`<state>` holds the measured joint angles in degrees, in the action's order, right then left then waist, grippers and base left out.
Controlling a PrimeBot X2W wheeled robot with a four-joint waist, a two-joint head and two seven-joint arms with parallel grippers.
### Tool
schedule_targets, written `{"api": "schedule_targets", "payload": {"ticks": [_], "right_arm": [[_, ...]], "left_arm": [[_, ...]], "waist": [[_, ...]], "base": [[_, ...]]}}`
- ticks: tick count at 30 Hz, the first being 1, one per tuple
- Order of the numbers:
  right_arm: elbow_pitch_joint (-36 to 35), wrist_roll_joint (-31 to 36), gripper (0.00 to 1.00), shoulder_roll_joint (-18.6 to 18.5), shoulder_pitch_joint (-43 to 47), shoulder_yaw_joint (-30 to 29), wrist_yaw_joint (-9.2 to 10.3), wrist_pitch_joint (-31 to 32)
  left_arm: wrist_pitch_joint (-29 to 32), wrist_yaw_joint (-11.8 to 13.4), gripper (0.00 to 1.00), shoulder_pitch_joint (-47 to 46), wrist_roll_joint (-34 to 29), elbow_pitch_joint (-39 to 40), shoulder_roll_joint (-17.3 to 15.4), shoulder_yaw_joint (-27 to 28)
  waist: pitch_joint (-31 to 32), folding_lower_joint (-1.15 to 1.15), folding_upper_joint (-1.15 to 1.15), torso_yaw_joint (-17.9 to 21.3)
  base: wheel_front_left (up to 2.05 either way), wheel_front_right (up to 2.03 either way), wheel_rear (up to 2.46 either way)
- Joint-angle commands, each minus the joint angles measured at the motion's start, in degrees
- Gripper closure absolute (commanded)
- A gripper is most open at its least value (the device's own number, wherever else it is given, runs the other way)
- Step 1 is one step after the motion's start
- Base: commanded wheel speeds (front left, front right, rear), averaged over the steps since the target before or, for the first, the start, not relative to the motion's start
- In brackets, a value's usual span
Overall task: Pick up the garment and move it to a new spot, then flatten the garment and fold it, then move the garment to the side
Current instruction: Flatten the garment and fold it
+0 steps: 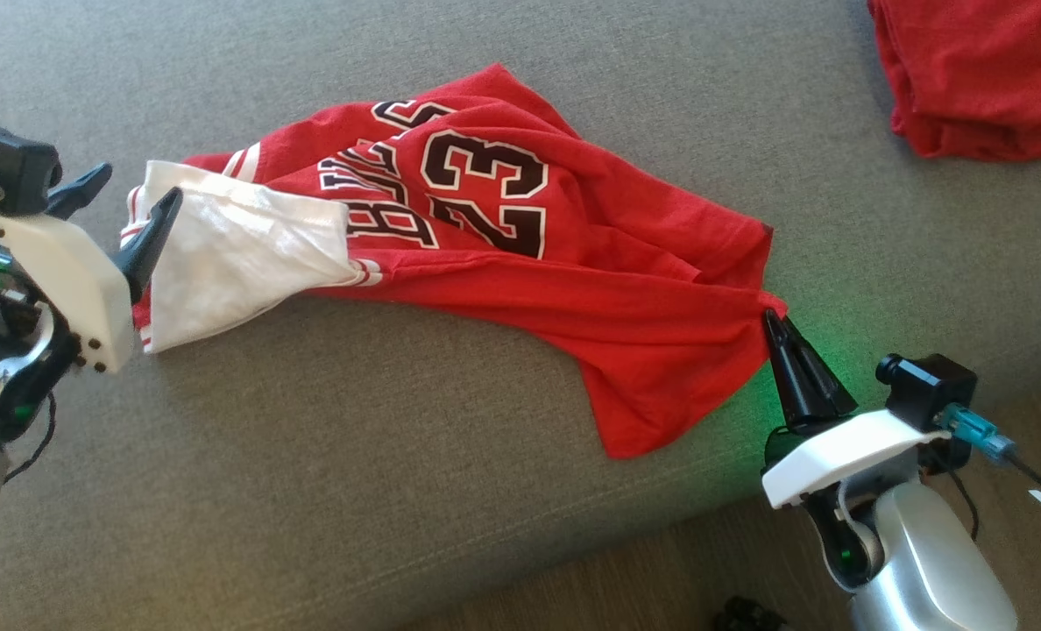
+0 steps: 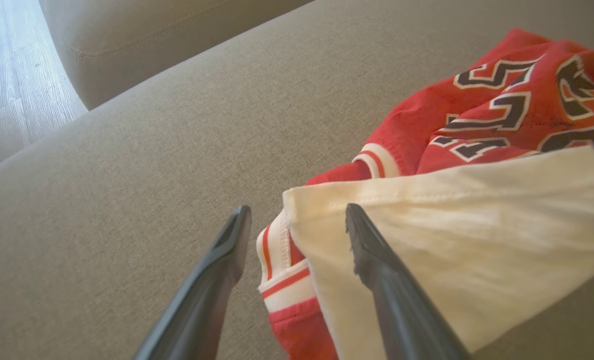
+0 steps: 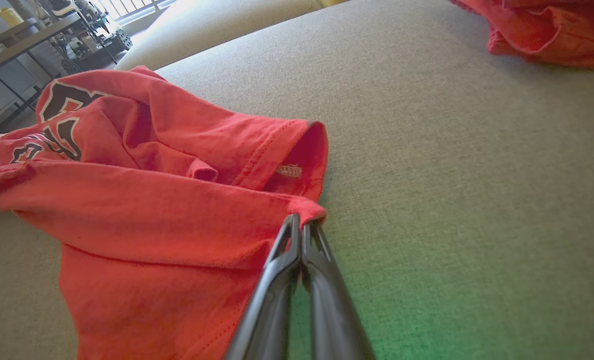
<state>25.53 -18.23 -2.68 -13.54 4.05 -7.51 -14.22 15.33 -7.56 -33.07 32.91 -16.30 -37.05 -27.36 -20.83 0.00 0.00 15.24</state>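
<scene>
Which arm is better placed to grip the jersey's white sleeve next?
Left. The left gripper is open, the edge of the white sleeve between its fingers; the right gripper is shut on the red jersey at its far hem corner.

Print on the red jersey (image 1: 573, 289)
I am reading the number 23 (image 1: 485, 188), black with white edging, lying sideways in the head view. The lettering (image 1: 380, 206) beside it is partly hiding in folds, with several letters showing. The hem label (image 3: 289, 171) is coming through too small to read.

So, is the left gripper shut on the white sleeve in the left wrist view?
No, the left gripper is open, its two fingers spread apart at the edge of the white sleeve.
</scene>
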Motion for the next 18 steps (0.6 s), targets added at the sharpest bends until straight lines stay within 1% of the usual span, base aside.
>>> {"api": "schedule_targets", "payload": {"ticks": [1, 8, 12, 18], "right_arm": [[-1.52, -0.03, 1.0, -0.21, -0.59, 0.87, 0.02, -0.75], [-2.42, 0.72, 1.0, -0.21, -0.95, 1.1, 0.02, -0.76], [-2.75, 1.81, 1.0, -0.2, -1.32, 0.83, 0.02, -0.77], [-2.99, 2.54, 1.0, -0.2, -1.16, 0.35, 0.02, -0.77]], "left_arm": [[-0.33, 0.09, 0.0, -2.65, 0.21, 0.89, -3.15, 2.19], [-2.1, 0.08, 0.0, -4.86, 1.69, -2.67, -1.44, 0.75], [-3.13, 0.08, 0.0, -6.28, 1.62, -4.12, -1.42, -1.11], [-4.43, 0.08, 0.0, -7.94, 3.54, -5.65, -1.24, -3.41]], "waist": [[-0.05, 0.0, 0.0, -0.22], [-0.68, 0.0, 0.0, -0.87], [-1.06, 0.0, 0.0, -0.71], [-1.34, 0.0, 0.0, -0.66]], "base": [[0.0, 0.0, 0.0], [0.0, 0.0, 0.0], [0.0, 0.0, 0.0], [0.0, 0.0, 0.0]]}}
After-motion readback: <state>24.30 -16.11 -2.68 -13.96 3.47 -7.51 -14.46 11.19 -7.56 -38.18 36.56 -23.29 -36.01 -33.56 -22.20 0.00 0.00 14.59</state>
